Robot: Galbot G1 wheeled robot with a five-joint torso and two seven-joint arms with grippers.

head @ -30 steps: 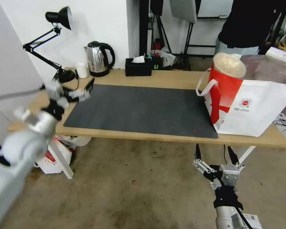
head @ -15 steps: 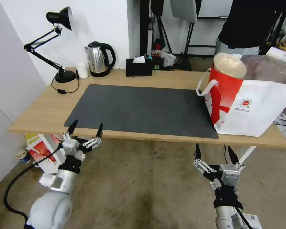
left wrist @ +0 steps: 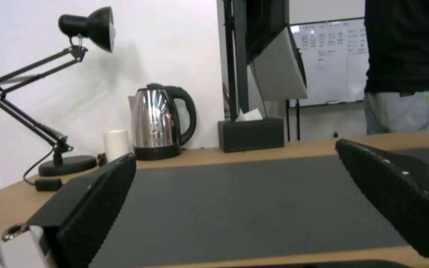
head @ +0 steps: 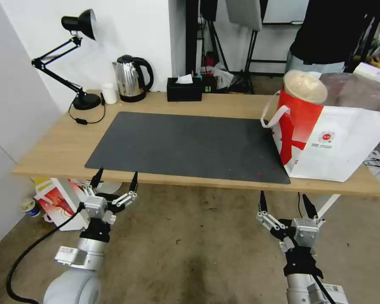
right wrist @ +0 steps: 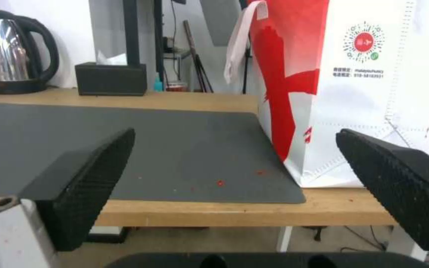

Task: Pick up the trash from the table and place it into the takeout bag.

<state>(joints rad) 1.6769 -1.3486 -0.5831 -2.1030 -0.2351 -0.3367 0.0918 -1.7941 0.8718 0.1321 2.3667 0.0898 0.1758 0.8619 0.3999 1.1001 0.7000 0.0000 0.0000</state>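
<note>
The takeout bag (head: 337,143) stands at the right end of the table (head: 63,143), white with a red side panel. A beige paper bowl (head: 305,86) lies tilted in its open top; its other contents are hidden. The dark grey mat (head: 185,143) carries only a few red crumbs (head: 258,172). My left gripper (head: 117,177) hangs open just below the table's front edge, left of centre, with nothing in it. My right gripper (head: 283,200) is open and holds nothing, below the front edge near the bag. From the right wrist, the bag (right wrist: 368,93) stands ahead past the right gripper (right wrist: 234,133).
At the back left stand a black desk lamp (head: 78,25), a steel kettle (head: 131,78), a small white cup (head: 109,93) and a black tissue box (head: 183,88). A red-and-white carton (head: 59,200) sits on the floor under the table's left end. A person stands behind the bag.
My left arm came down from above the table's left end to below the front edge, and has sunk a little more. The right arm has not moved.
</note>
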